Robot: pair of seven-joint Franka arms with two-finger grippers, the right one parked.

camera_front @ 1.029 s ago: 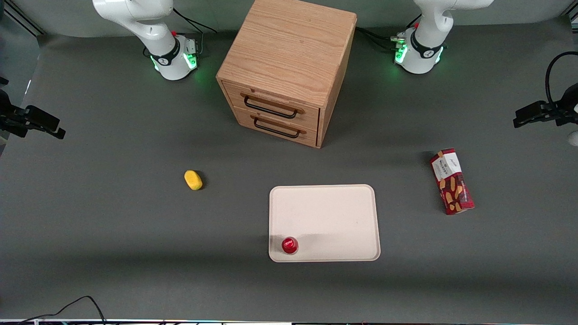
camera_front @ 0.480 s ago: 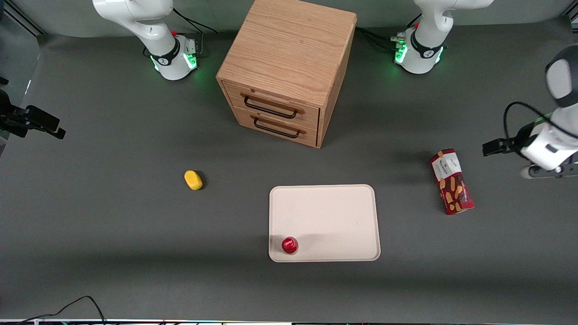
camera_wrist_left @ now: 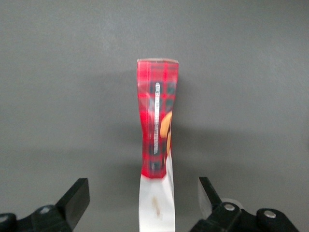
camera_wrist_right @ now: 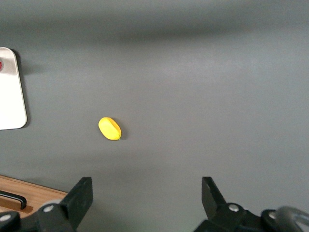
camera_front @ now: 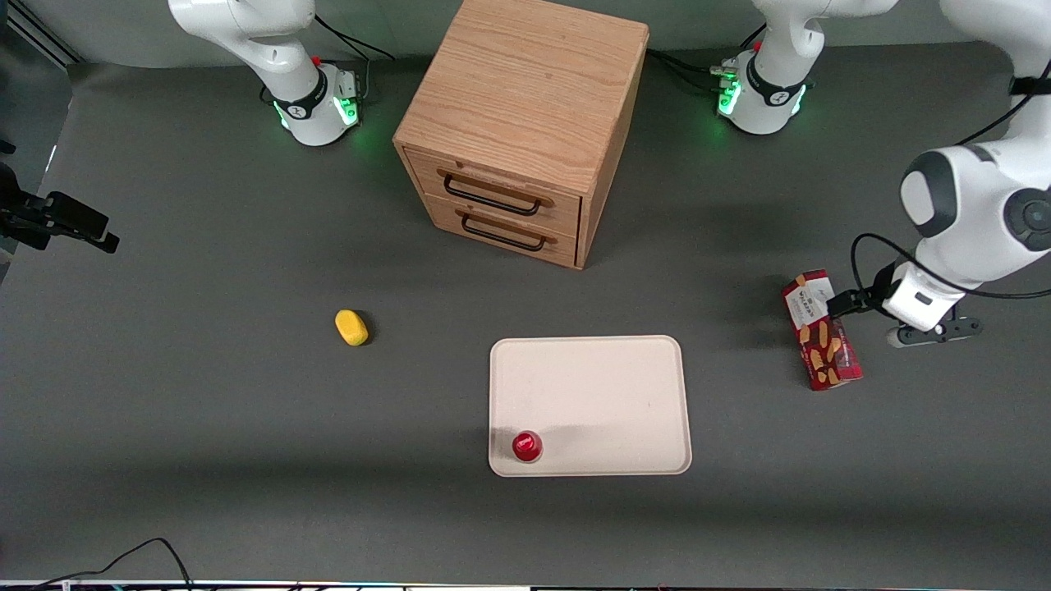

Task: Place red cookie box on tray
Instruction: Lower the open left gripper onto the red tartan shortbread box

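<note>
Grey matte worktop (camera_front: 205,427) fills my front feed, and scanning across it I first see a small yellow lump (camera_front: 351,327) lying alone toward the parked arm's end. Next comes the wooden two-drawer cabinet (camera_front: 517,123), its top cut off by the frame edge, and nearer the camera than it sits the cream tray (camera_front: 608,394) with a small round red cap (camera_front: 526,446) on one of its near corners. Well apart from the tray, toward the working arm's end, the red cookie box (camera_front: 819,330) stands on its long narrow edge on the worktop; I can read a white label panel at its end farther from the camera and tan cookie pictures on dark red below. Part of its label end is covered by the wrist hardware. My tool (camera_wrist_left: 144,193) hangs above that label end, jaws spread wide with the carton between them and touching neither. From the wrist feed the box looks narrow, red plaid along its edge, and its white end runs out of frame.
</note>
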